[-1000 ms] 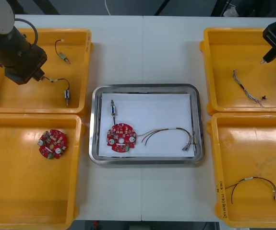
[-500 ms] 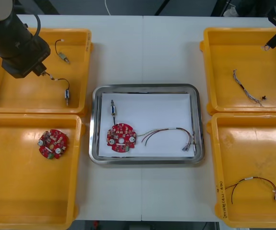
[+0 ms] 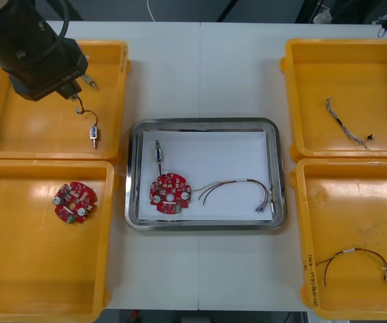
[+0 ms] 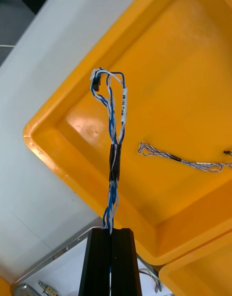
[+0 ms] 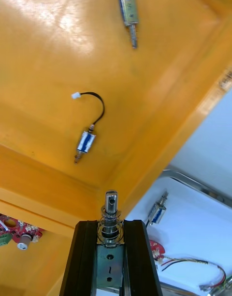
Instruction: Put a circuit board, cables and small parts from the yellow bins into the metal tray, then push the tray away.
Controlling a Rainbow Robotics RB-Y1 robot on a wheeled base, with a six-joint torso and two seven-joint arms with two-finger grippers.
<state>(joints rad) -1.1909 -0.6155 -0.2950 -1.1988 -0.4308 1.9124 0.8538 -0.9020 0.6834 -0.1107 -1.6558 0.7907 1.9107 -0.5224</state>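
The left tool [image 5: 111, 223] clenches a small silvery metal part [image 5: 111, 206], likely light and rigid, by its body. The right tool [image 4: 110, 231] pinches a twisted blue-and-white cable [image 4: 115, 156] by one end, the limp rest extending ahead of it.

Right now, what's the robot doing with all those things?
The left end effector holds a small metal part above the far left yellow bin. The right end effector pinches a blue and white cable by the far right bin. The metal tray already has a circuit board, a red and yellow cable and another small part in it.
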